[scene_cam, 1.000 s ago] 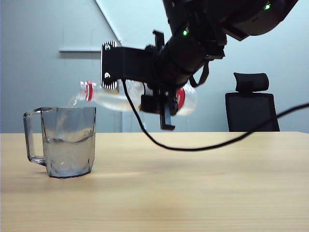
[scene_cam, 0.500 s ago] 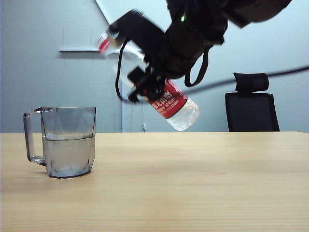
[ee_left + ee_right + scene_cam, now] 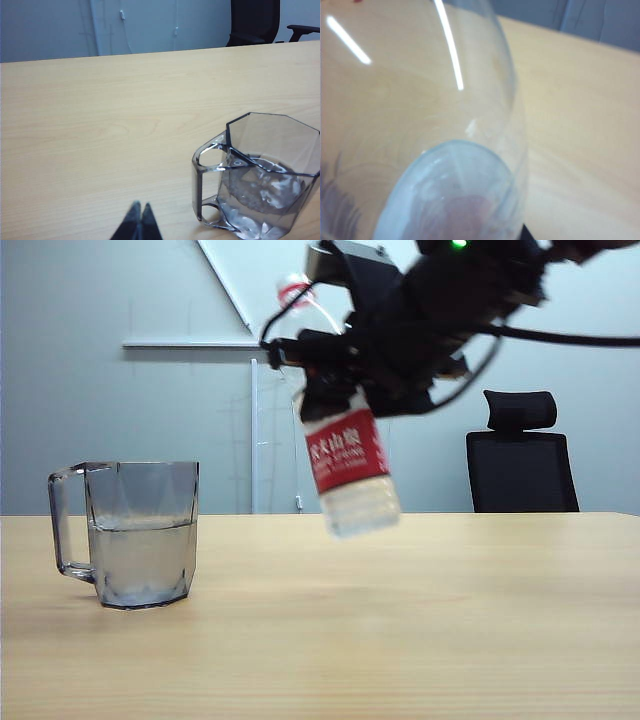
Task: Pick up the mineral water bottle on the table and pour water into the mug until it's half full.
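The right claw [image 3: 335,390] is clamped around the mineral water bottle [image 3: 345,465], holding it nearly upright in the air above the table [image 3: 400,620], to the right of the mug [image 3: 135,535]. The mug stands about half full of water [image 3: 140,560]. The left claw [image 3: 139,220] sits low beside the mug, its fingertips pressed together, holding nothing.

Even, soft indoor light fills all three views. The table [image 3: 400,620] carries only a faint shadow under the mug [image 3: 140,535]. In the exterior view the bottle [image 3: 345,465] and the right gripper [image 3: 335,375] clamped on it are smeared by motion. The right wrist view shows the bottle [image 3: 420,125] out of focus with bright streaks of glare. The left gripper [image 3: 138,223], fingertips together, looks blurred.
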Robot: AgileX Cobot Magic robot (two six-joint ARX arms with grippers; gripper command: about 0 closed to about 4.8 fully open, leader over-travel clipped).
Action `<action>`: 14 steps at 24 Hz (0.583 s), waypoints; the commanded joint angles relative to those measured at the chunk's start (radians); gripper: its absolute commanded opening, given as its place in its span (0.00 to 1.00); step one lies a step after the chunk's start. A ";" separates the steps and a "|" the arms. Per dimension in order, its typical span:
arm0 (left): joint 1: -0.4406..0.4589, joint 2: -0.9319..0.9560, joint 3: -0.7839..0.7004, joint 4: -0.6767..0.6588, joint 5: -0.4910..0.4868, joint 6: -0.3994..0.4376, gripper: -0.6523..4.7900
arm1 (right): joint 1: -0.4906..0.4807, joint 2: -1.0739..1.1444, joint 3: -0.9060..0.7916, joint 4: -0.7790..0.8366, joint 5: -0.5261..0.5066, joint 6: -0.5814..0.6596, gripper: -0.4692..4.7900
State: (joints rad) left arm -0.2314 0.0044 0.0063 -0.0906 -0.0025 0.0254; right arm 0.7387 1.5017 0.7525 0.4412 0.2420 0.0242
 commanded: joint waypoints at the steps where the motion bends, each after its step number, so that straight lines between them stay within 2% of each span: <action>1: 0.000 0.002 0.003 0.010 0.003 -0.003 0.12 | -0.007 -0.079 -0.128 0.155 0.002 0.080 0.46; 7: 0.001 0.002 0.003 0.009 0.003 -0.003 0.12 | -0.035 -0.095 -0.315 0.410 0.006 0.088 0.46; 12: 0.001 0.002 0.003 0.009 0.003 -0.003 0.12 | -0.086 -0.048 -0.330 0.449 -0.037 0.089 0.48; 14: 0.001 0.002 0.003 0.010 0.003 -0.003 0.12 | -0.085 -0.041 -0.331 0.454 -0.047 0.089 0.56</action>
State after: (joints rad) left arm -0.2314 0.0044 0.0063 -0.0906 -0.0025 0.0254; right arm 0.6498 1.4685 0.4168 0.8539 0.2150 0.1081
